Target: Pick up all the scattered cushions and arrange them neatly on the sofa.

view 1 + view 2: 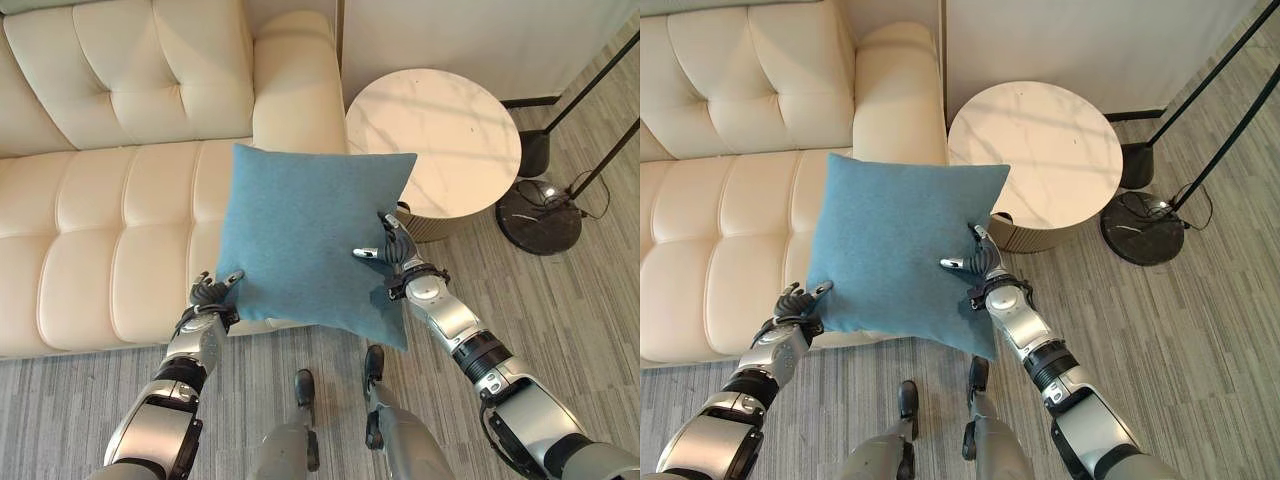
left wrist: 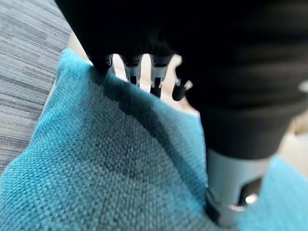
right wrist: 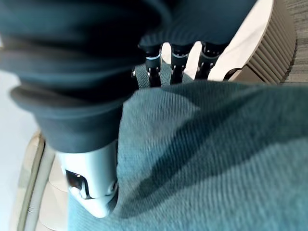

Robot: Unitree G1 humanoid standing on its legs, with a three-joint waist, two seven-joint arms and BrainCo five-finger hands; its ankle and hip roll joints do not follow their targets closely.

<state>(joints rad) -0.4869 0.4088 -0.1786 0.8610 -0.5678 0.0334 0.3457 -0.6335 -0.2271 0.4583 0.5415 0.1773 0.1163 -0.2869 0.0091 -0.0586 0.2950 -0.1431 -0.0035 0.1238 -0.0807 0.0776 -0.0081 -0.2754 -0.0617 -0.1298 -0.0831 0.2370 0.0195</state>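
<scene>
A square teal-blue cushion (image 1: 305,240) is held up in the air over the right end of the cream sofa (image 1: 100,200), its face turned toward me. My left hand (image 1: 210,292) pinches its lower left edge, thumb on the front and fingers behind. My right hand (image 1: 392,250) grips the right edge the same way, thumb pressed into the fabric. In the left wrist view the cushion (image 2: 96,159) runs under the hand's fingers (image 2: 132,72). In the right wrist view the cloth (image 3: 216,154) sits between the thumb and the fingers (image 3: 178,62).
A round white marble side table (image 1: 432,140) stands right of the sofa arm (image 1: 297,80). A floor lamp with a black round base (image 1: 538,215) and slanted poles stands at the far right. Grey striped carpet (image 1: 580,320) covers the floor.
</scene>
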